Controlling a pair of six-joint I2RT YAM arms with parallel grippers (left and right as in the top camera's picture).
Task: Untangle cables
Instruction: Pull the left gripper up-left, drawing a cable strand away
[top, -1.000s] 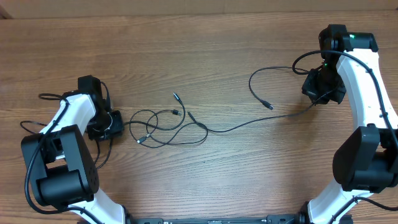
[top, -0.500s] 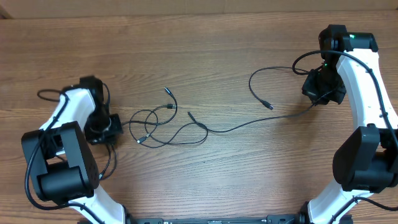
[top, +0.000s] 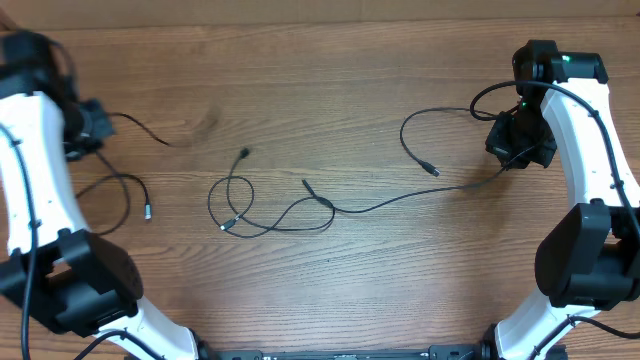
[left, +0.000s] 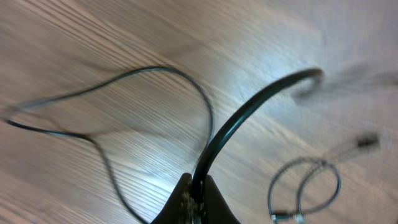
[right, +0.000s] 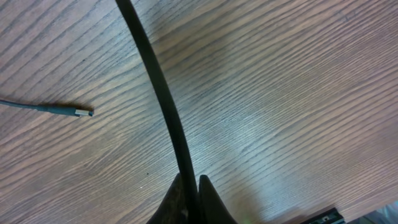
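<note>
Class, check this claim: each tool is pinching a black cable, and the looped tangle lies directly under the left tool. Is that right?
No. The left tool and right tool each pinch a black cable, but the looped tangle lies in the middle of the table, well apart from the left tool, which sits at the far-left edge. The overhead view shows it.

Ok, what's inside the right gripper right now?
One black cable, pinched in the shut right gripper and running off across the wooden table. The stretch between the fingers is covered, so how deep it sits cannot be seen.
</note>
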